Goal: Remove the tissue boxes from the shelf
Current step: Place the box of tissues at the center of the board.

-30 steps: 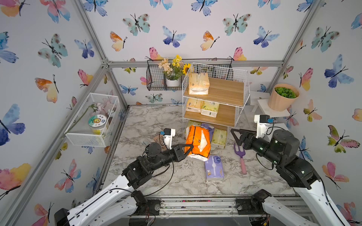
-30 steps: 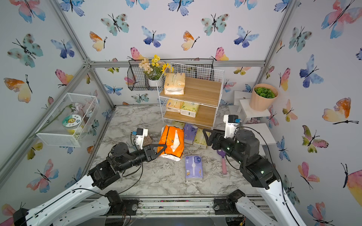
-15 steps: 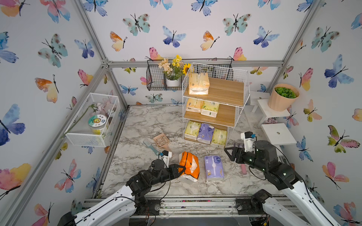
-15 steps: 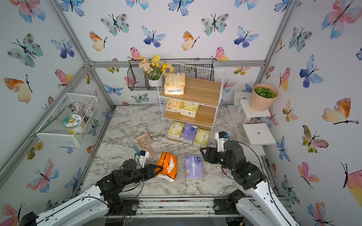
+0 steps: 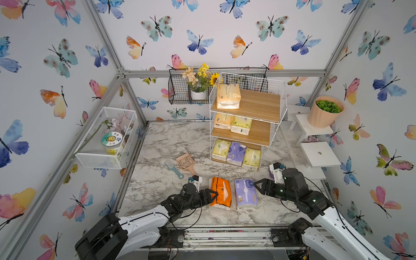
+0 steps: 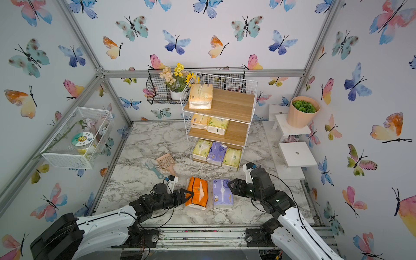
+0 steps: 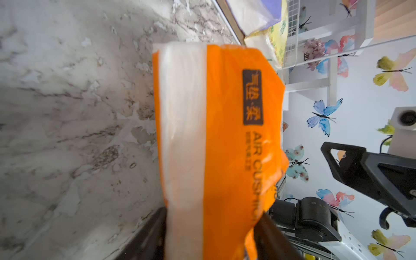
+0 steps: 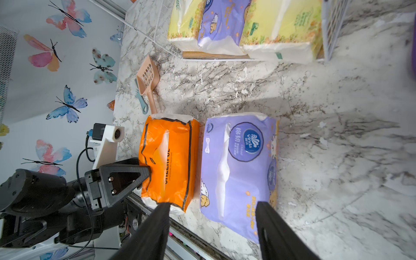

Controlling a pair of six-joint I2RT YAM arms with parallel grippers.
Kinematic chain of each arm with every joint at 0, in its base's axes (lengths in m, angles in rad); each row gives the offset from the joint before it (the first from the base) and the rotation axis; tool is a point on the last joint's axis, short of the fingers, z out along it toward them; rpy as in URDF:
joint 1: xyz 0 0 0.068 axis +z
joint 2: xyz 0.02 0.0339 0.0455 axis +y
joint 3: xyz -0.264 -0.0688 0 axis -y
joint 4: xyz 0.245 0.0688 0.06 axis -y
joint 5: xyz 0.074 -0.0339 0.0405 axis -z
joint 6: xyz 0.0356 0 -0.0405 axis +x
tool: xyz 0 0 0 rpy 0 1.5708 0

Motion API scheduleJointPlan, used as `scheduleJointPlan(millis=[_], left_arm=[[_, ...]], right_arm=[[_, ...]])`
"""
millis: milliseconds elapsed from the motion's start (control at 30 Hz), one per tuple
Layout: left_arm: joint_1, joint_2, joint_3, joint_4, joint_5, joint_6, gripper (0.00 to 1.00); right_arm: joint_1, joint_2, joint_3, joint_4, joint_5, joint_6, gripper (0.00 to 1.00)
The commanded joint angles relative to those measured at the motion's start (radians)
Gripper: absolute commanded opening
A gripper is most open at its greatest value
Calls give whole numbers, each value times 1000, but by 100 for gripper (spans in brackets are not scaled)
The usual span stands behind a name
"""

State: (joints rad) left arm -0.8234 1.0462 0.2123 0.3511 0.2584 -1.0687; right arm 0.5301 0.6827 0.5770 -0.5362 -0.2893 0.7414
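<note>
The orange tissue box (image 5: pixel 221 194) (image 6: pixel 198 193) lies flat on the marble table's front, beside a lavender one (image 5: pixel 245 195) (image 8: pixel 238 168). My left gripper (image 5: pixel 213 194) (image 7: pixel 212 212) is open, with its fingers either side of the orange box's near end. My right gripper (image 5: pixel 256 185) (image 8: pixel 213 203) hangs open just above the lavender box, holding nothing. Behind them the shelf (image 5: pixel 261 105) carries a peach box (image 5: pixel 228 95) on top. Two boxes (image 5: pixel 222 121) (image 5: pixel 241 126) sit on the middle board. On the bottom board a lavender box (image 5: pixel 236 153) sits between two yellow-green ones.
A peach scoop (image 5: pixel 185 161) and a blue comb (image 5: pixel 173 170) lie left of the shelf. A black flower basket (image 5: pixel 180 90) hangs on the back wall and a white mesh basket (image 5: pixel 105 137) on the left wall. White steps (image 5: pixel 319 154) with a plant pot (image 5: pixel 325 111) stand at the right.
My left arm carried the orange box from in front of the shelf down to the table's front, then opened its jaws. My right arm drew back to the lavender box.
</note>
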Motion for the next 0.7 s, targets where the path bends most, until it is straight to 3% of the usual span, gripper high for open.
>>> scheduleJointPlan(millis=[0, 133, 267, 533, 667], left_arm=[[6, -17, 101, -231, -79, 104, 97], [6, -71, 179, -490, -215, 143, 99], [7, -71, 231, -605, -209, 188, 100], [9, 13, 258, -579, -138, 249, 68], [11, 63, 279, -533, -127, 287, 57]], right_arm=[[2, -9, -1, 43, -13, 14, 65], [2, 1, -2, 42, -17, 11, 65], [2, 3, -8, 41, -25, 8, 65], [2, 5, -26, 66, -42, 25, 64], [2, 6, -28, 65, -50, 28, 64]])
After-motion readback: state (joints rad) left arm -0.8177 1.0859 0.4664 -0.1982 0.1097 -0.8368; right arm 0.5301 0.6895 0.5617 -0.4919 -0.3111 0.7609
